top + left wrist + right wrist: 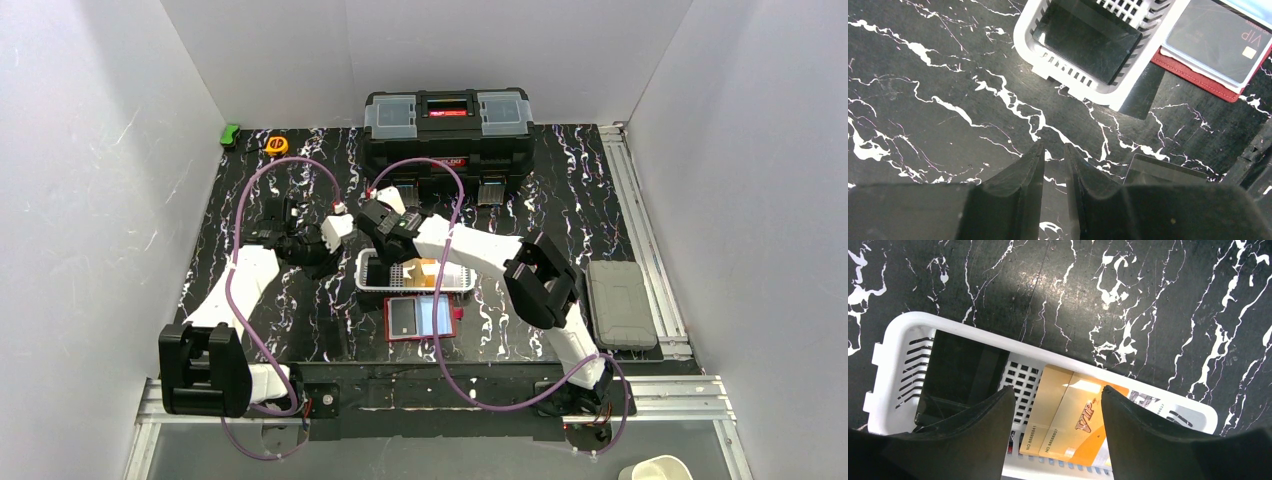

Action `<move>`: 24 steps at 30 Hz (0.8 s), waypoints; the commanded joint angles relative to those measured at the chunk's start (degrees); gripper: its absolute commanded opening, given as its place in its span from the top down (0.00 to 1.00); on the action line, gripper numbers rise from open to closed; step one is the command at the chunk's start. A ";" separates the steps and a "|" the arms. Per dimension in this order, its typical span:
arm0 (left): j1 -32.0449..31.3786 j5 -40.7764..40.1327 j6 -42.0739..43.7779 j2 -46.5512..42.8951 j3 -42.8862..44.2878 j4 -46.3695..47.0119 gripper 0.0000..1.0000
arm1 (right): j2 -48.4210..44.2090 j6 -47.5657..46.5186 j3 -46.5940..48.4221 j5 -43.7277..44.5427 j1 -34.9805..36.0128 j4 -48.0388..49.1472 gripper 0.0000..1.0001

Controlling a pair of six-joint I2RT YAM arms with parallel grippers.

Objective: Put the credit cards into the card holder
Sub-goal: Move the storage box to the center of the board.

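The right tool [1055, 432] is hanging wide apart over orange cards [1068, 420] in the white basket [898, 352]. The left tool [1054, 165] is sitting narrow, empty, at nine o'clock. The red card holder [420, 320] is lying at six o'clock.

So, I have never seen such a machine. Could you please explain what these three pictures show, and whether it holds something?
These are two white robot arms bolted to a table, each ending in two black fingers. One picture looks down from above; the other two come from small cameras on the wrists.

On the black marbled table lie a white basket with an orange card and a black card inside, a red card holder lying open with cards on it, a black toolbox behind, and a grey case on the right.

The right gripper hangs open over the orange card. The left gripper is almost closed and holds nothing.
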 commanded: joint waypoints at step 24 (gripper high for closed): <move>14.60 17.89 -9.83 -7.61 3.08 2.86 0.72 | 0.25 7.67 -1.77 5.69 5.14 -6.62 0.21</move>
